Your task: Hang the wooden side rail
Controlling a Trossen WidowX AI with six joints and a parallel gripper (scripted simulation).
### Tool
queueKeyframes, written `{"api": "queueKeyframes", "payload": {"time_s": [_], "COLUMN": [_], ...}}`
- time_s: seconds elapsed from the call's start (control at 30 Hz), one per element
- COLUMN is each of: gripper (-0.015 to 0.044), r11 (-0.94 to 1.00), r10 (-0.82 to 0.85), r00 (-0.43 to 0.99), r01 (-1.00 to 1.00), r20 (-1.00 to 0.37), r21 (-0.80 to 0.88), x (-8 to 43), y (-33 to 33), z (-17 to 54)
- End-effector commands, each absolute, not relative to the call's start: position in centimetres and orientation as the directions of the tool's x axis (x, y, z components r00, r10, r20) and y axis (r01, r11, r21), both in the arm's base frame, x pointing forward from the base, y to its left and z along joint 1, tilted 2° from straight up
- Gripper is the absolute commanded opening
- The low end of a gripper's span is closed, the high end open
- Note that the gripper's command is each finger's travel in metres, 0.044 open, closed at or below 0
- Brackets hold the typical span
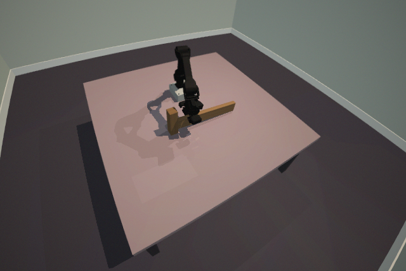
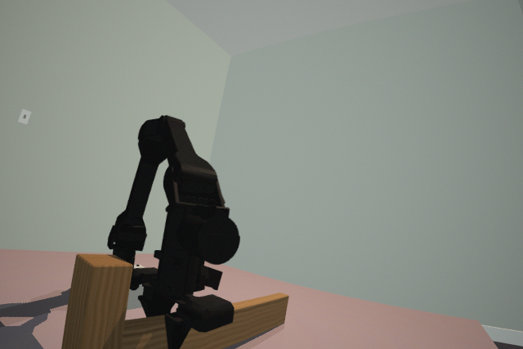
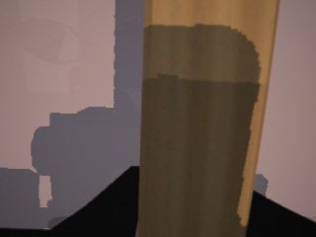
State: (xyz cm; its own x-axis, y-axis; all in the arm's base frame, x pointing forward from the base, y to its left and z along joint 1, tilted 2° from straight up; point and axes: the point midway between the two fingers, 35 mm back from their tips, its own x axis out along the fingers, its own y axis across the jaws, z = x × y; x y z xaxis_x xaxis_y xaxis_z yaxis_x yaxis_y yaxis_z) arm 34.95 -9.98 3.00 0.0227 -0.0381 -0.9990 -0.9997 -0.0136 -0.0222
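The wooden side rail (image 1: 217,111) (image 2: 261,315) (image 3: 197,123) runs from the post toward the back right, its far end at or very near the table. The wooden headboard post (image 1: 172,121) (image 2: 99,302) stands upright at the rail's near end. The rail's near end looks up against the post's side, with no clear gap. My gripper (image 1: 190,120) (image 2: 163,328) is shut on the rail near the post, one finger on each side; the fingers also show at the lower edge of the wrist view. The steel hooks, the slot and its pins are hidden.
The pink table (image 1: 248,143) (image 2: 380,319) carries everything. The arm's pale base (image 1: 177,92) stands behind the post, and the arm arches above the rail. The post's top rises above the rail beside the gripper.
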Motion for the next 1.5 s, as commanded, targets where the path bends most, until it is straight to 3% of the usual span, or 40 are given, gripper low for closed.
{"api": "queueKeyframes", "payload": {"time_s": [0.0,1.13,1.47], "gripper": [0.0000,0.0000,0.0262], "r11": [-0.013,-0.013,-0.013], "r10": [-0.041,-0.041,-0.037], "r00": [0.025,0.025,0.021], "r01": [-1.000,-1.000,-1.000], "r20": [-0.999,-0.999,-0.999], "r21": [-0.025,-0.025,-0.020], "x": [34.99,35.00,34.89], "y": [-10.02,-10.05,-9.98], "z": [2.96,2.41,2.55]}}
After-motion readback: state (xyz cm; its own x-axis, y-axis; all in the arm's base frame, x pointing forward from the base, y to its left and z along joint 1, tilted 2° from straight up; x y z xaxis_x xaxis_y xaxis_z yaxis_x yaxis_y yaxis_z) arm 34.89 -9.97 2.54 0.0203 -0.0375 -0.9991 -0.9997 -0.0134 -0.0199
